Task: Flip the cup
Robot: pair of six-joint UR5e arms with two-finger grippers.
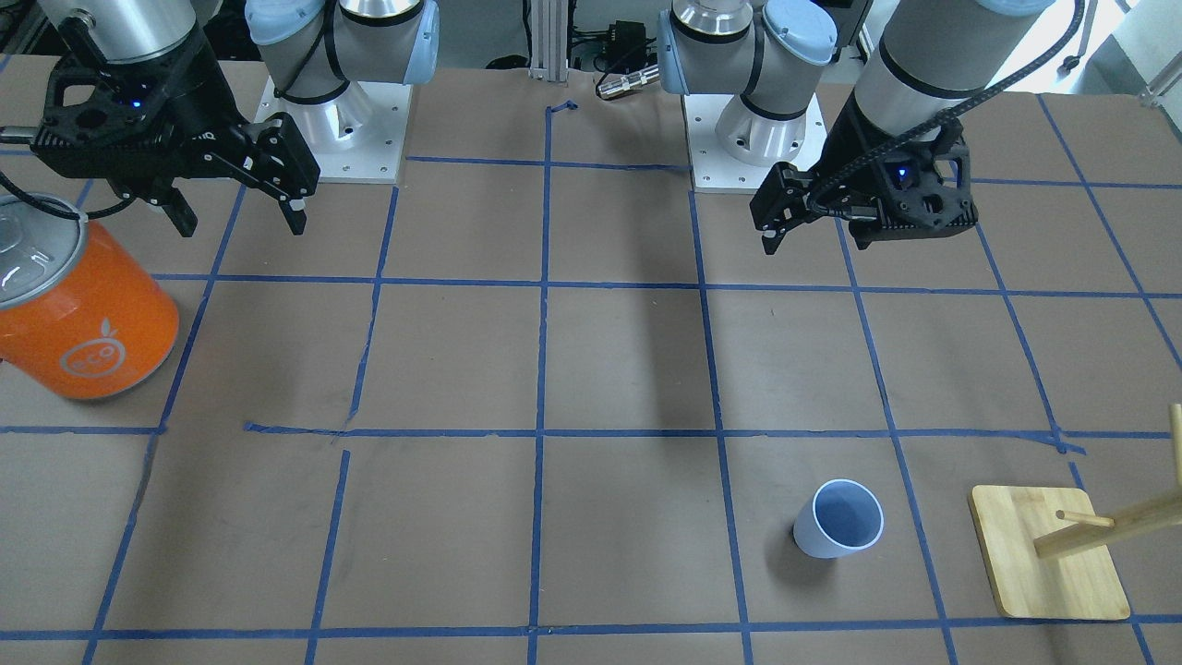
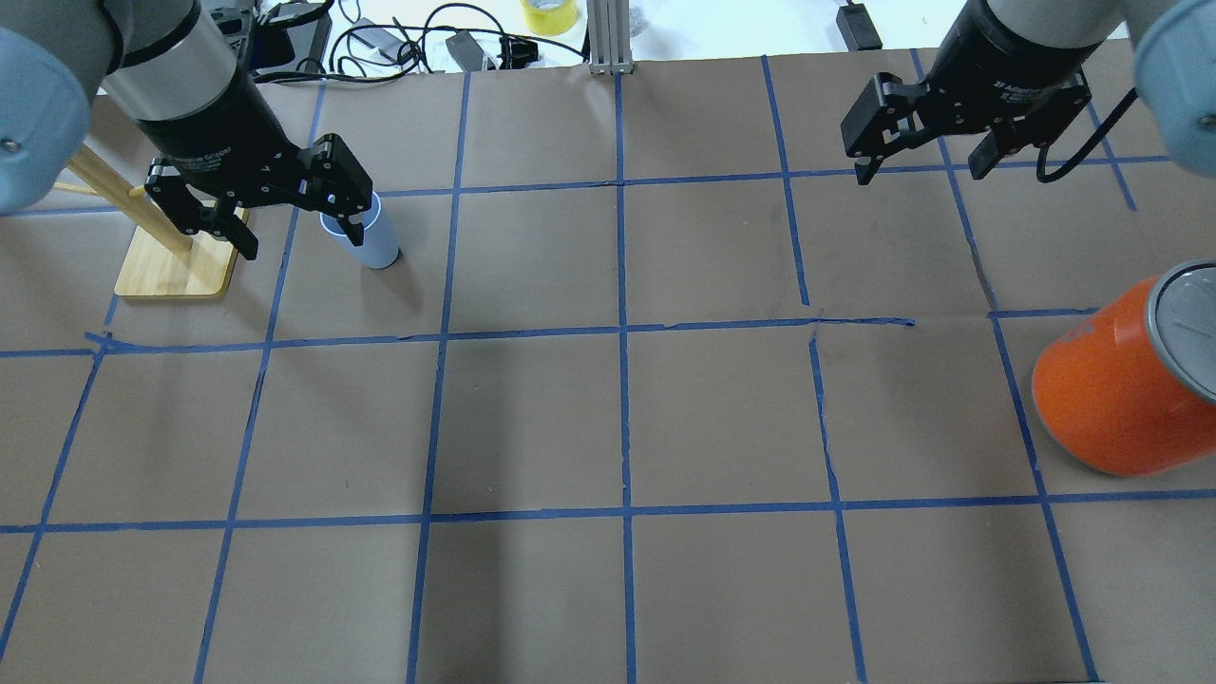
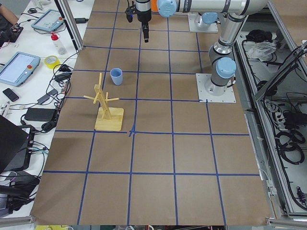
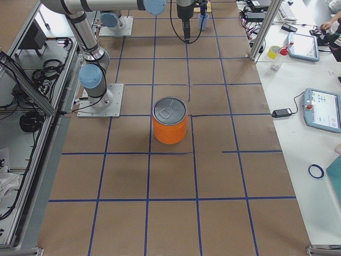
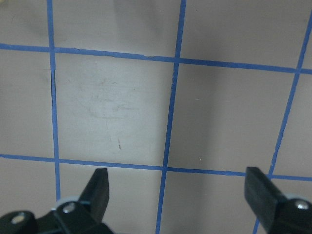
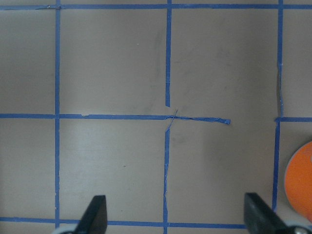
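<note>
Left claw point(image 2: 296, 226) is held open above the table point(image 2: 722, 418), jaws spread wide, nothing gripped. In the left wrist view only taped table surface is seen between the fingers point(image 5: 100, 189). Right claw point(image 2: 920, 167) is likewise open and unloaded, raised over the robot's right half of the table.

The cup point(image 1: 836, 522) is set upright on its base. Long axis is vertical, mouth points up, and the bluer inside is seen from the front camera. It stands in the second grid row from the table's far edge, the operators' side, toward the far-left corner. It is not touched by either claw. From overhead the left claw's finger overlaps the cup's rim, but the front view puts that claw well back toward the robot's edge, apart from the cup.

Room around the cup is bounded on the left-end side by the wooden rack point(image 1: 1048, 554), which stands near it but not touching, and by the far edge behind. Toward the right end the next thing is the orange can point(image 2: 1107, 394), upright and well apart, near the right edge.
</note>
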